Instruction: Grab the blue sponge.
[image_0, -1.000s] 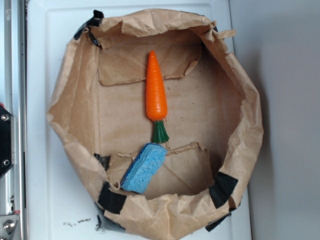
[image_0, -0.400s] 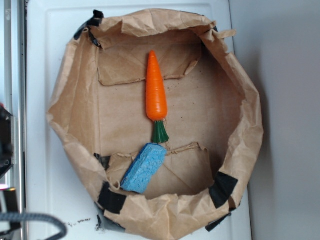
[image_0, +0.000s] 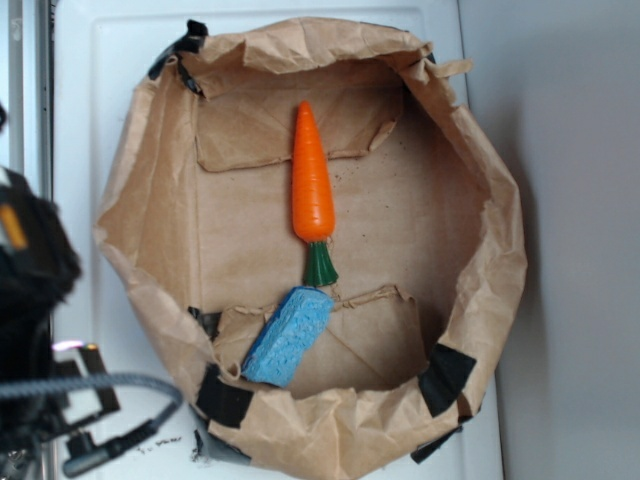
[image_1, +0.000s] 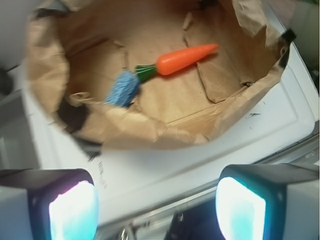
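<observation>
Approach is the step in hand: the gripper (image_1: 157, 207) hangs outside the brown paper bag (image_0: 490, 200), above the white table (image_1: 200, 155), and its two fingers (image_1: 67, 210) stand spread wide with nothing between them. The blue sponge (image_0: 288, 336) lies on the bag's floor at the near edge, tilted on a diagonal, its upper corner just beside the green stem of the orange carrot (image_0: 312, 185) and its lower end close under the crumpled paper wall. Doing this well probably means clearing the raised rim first, then descending inside it. The fingers should likely turn to straddle the sponge's narrow width, across its long sides, and close near its middle. Crowding the carrot stem or snagging the paper wall looks like the main risk.
</observation>
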